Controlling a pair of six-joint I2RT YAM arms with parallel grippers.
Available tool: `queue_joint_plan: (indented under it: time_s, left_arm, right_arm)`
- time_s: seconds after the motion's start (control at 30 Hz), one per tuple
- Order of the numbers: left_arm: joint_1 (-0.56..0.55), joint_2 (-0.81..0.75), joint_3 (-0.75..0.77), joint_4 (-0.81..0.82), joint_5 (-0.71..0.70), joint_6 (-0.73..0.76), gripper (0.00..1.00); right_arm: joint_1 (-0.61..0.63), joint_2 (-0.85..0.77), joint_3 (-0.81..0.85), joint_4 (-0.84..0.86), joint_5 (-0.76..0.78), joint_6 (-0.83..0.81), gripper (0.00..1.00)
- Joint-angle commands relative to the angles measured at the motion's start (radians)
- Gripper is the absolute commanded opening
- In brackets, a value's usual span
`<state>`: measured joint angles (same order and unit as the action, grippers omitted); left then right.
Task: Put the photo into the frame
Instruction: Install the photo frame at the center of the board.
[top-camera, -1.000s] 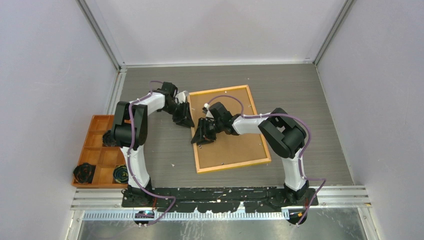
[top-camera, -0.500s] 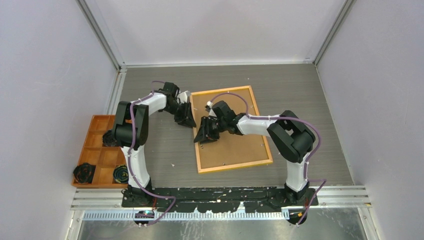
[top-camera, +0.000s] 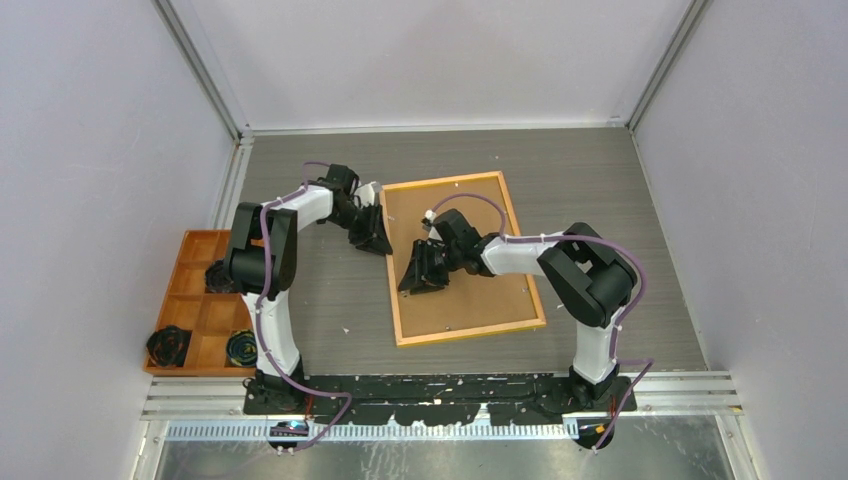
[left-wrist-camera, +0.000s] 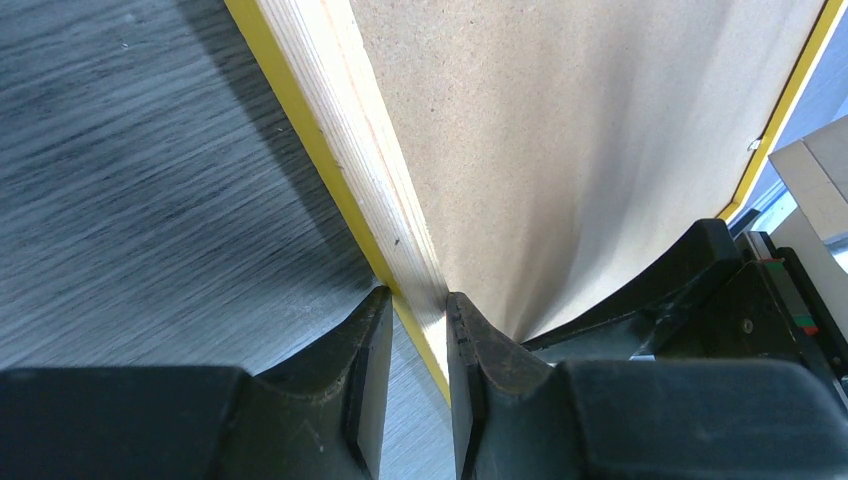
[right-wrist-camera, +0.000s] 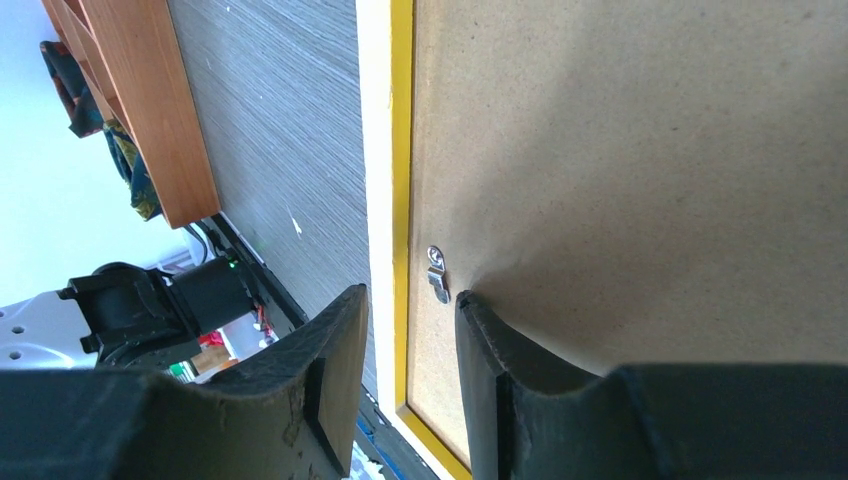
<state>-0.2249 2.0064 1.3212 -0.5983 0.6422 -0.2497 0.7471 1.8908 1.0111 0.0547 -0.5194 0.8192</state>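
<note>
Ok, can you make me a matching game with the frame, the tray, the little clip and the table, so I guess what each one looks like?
Things:
1. frame
2. tray
3. clip
4. table

Looks:
A. grey and streaky
B. small and silver, on the frame's back
C. orange, with compartments
D. yellow-edged, lying back up

Pairs: 1-D, 2-C, 3-B, 4-A

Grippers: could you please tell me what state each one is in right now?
Left gripper: closed on the frame's wooden rail.
Right gripper: open, over the frame's back at a metal clip, gripping nothing.
</note>
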Motion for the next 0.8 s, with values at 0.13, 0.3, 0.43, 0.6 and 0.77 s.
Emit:
queue_joint_plan:
  time_s: [0.13,0.3,0.43,0.6,0.77]
  left_arm:
    - [-0.013,0.012,-0.010,0.033,-0.004,0.011,0.27]
    - [-0.013,0.016,-0.007,0.035,-0.001,0.010,0.27]
    - [-0.013,0.015,-0.009,0.037,0.000,0.012,0.27]
    - [-0.013,0.012,-0.018,0.038,-0.001,0.016,0.27]
    - [-0.013,0.010,-0.020,0.038,0.003,0.018,0.27]
  right_arm:
    - [0.049,0.047,0.032,0.021,0.035,-0.002,0.42]
    - [0.060,0.054,0.029,0.030,0.041,0.010,0.41]
    - [0.062,0.054,0.035,0.027,0.055,0.012,0.40]
    - [0.060,0.073,0.050,0.031,0.084,0.026,0.40]
    - [0.061,0.092,0.064,0.065,0.088,0.055,0.40]
